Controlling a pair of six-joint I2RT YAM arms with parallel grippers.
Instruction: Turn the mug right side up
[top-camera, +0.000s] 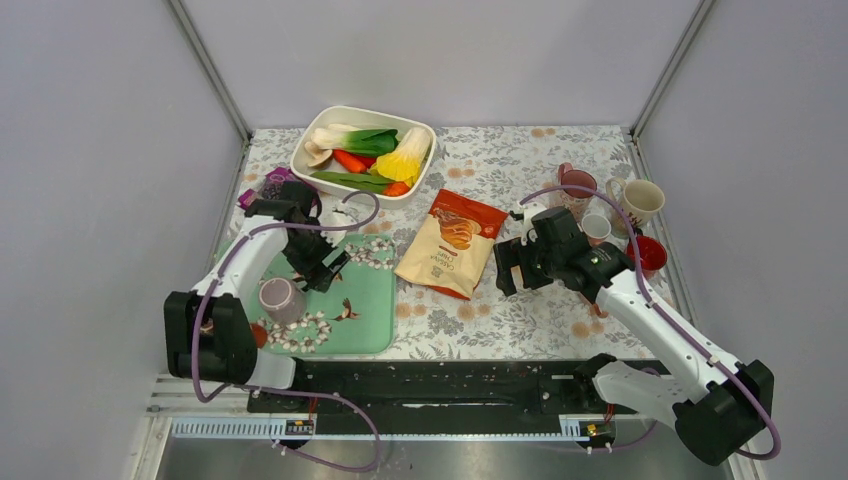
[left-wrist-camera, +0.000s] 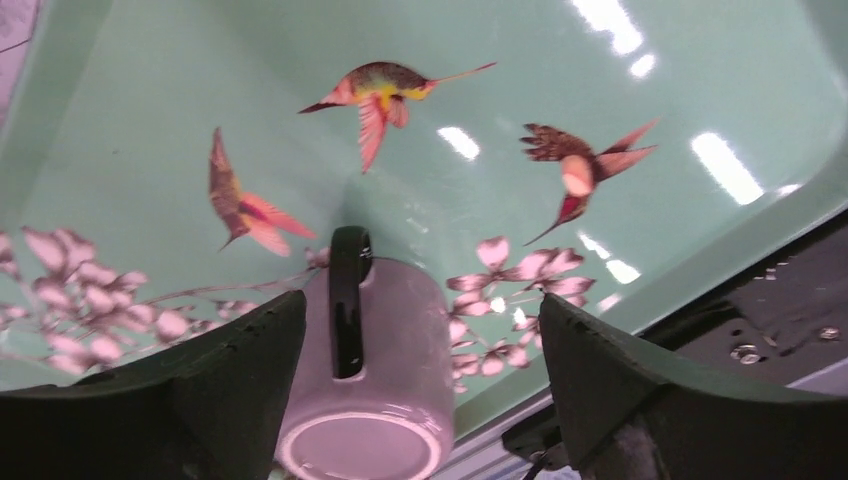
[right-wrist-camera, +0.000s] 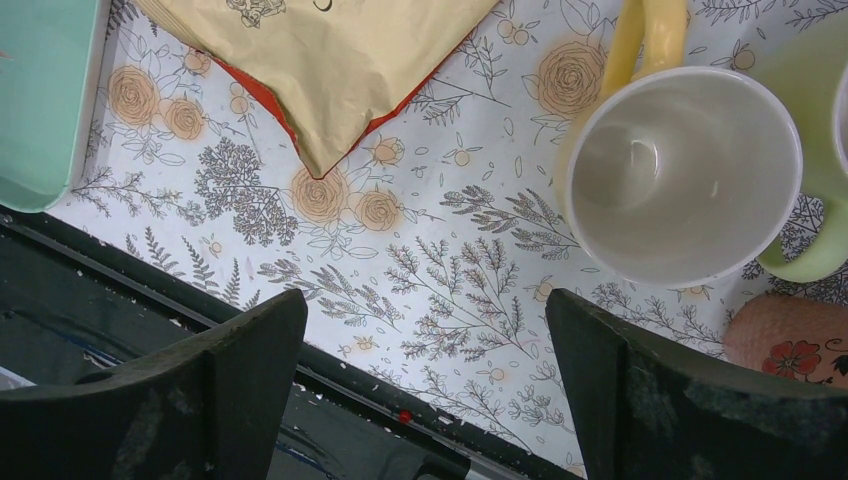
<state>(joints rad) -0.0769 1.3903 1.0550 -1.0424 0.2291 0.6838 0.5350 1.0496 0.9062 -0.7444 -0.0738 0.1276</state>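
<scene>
A pale pink mug (top-camera: 281, 298) with a dark handle stands upside down, base up, on the near-left part of the mint green tray (top-camera: 375, 300). My left gripper (top-camera: 325, 268) is open and empty, a little beyond and to the right of the mug. In the left wrist view the mug (left-wrist-camera: 390, 370) sits low between the spread fingers, nearer the left one, its handle (left-wrist-camera: 348, 300) facing the camera, and the left gripper (left-wrist-camera: 420, 310) touches nothing. My right gripper (top-camera: 508, 268) is open and empty over the floral tablecloth (right-wrist-camera: 450, 260).
A chips bag (top-camera: 452, 243) lies mid-table. A white dish of vegetables (top-camera: 365, 152) stands at the back. Several cups cluster at the right: a cream mug (top-camera: 640, 200), a pink cup (top-camera: 577, 183), a red cup (top-camera: 648, 255). A purple object (top-camera: 270, 185) sits behind the tray.
</scene>
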